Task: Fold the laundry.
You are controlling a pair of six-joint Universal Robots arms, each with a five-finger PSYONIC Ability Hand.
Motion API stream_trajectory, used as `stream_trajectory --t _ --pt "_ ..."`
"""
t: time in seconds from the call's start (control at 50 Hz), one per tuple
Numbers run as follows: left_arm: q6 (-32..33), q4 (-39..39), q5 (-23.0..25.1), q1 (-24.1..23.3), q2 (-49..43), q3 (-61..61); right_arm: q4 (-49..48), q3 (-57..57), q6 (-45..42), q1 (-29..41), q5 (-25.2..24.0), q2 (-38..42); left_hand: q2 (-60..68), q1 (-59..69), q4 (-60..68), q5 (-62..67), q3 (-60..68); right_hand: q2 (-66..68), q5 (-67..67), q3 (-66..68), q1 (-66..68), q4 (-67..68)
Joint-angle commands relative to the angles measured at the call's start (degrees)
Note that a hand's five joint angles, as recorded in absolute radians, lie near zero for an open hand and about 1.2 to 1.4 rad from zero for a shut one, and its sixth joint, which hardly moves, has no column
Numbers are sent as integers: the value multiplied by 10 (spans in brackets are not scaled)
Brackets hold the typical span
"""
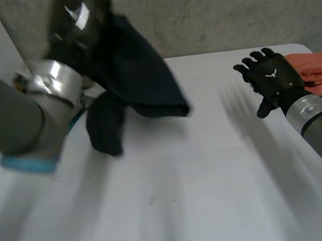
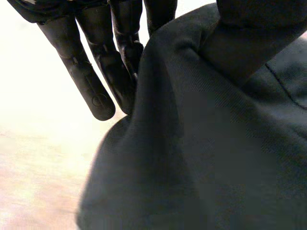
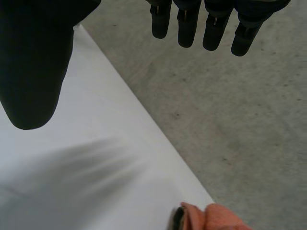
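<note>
Dangling at ten o'clock, pinched by left robot hand (image 1: 81,20): dark garment (image 1: 142,85), unfolded; right robot hand (image 1: 272,77) splayed, empty; folding looks unstarted.

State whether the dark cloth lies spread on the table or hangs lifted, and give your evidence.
Lifted: the dark cloth hangs in bunched folds from the raised left hand, not spread flat on the table.

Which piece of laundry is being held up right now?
The dark garment, hanging from the left hand; the orange cloth lies on the table by the right hand.
</note>
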Motion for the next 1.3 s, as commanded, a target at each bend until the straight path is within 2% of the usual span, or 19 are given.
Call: stream_trajectory --t 0.02,0.06,0.08,0.1,0.12,0.16,0.24,0.36,0.42,0.44,0.54,0.68,0.82,1.02,1.1,1.14,1.18,1.2,1.3 --pt "2 -59 -15 -112 -44 -111 17 -8 2 -15 32 -14 117 145 112 132 115 -21 -25 -20 -29 -20" --pt "0 -91 -28 -144 -63 -119 24 -10 2 -19 31 -14 117 145 112 132 115 -21 -25 -20 -29 -20" --pt "2 -101 -33 -153 -67 -119 32 -13 2 -22 30 -14 6 33 1 21 4 -21 -25 -20 -29 -20" --pt "4 -112 -37 -159 -68 -120 36 -15 1 -22 30 -14 -167 -139 -172 -152 -169 -21 -25 -20 -29 -20" --pt "4 -130 -46 -165 -67 -117 41 -16 1 -21 30 -14 -460 -432 -465 -445 -462 -21 -25 -20 -29 -20" --pt "0 -144 -53 -165 -59 -111 56 -19 -2 -19 30 -14 -532 -504 -537 -517 -534 -21 -25 -20 -29 -20" --pt "1 -152 -72 -139 -3 -99 83 -23 -4 -19 29 -13 -542 -514 -547 -527 -544 -21 -25 -20 -29 -20" --pt "1 -152 -73 -43 40 -91 117 -28 -4 -14 29 -13 -542 -514 -547 -527 -544 -21 -25 -20 -29 -20" --pt "1 -152 -72 -14 40 -88 134 -30 -3 -9 29 -14 -542 -514 -547 -527 -544 -21 -25 -20 -29 -20" --pt "0 -152 -72 6 38 -88 138 -30 -2 -6 29 -15 -542 -514 -547 -527 -544 -21 -25 -20 -29 -20" --pt "0 -152 -69 43 9 -85 172 -51 1 23 29 -18 -541 -513 -545 -525 -542 -21 -25 -20 -29 -20" --pt "-2 -159 -73 55 -77 -54 205 -115 -6 103 20 11 -541 -513 -545 -525 -542 -21 -25 -20 -29 -20" --pt "-7 -159 -73 66 -69 -73 202 -267 -47 151 12 157 -535 -508 -540 -520 -537 -21 -25 -20 -29 -20" --pt "-22 -159 -70 60 21 -168 210 -547 -205 186 -13 402 -541 -513 -545 -525 -542 -21 -25 -20 -29 -20" --pt "-22 -158 -70 61 35 -198 211 -616 -223 186 -15 468 -542 -514 -547 -527 -544 46 41 46 38 47" --pt "-22 -158 -70 62 36 -206 213 -633 -226 186 -17 488 -542 -514 -547 -527 -544 140 135 140 132 141" --pt "-22 -158 -70 64 37 -213 214 -634 -228 187 -18 490 -542 -514 -547 -527 -544 346 341 346 338 347" --pt "-22 -158 -71 65 37 -215 215 -636 -225 188 -14 485 -542 -514 -547 -527 -544 676 672 676 668 677" --pt "-22 -154 -70 61 36 -212 216 -598 -201 185 4 422 -542 -514 -547 -527 -544 679 675 680 671 680"
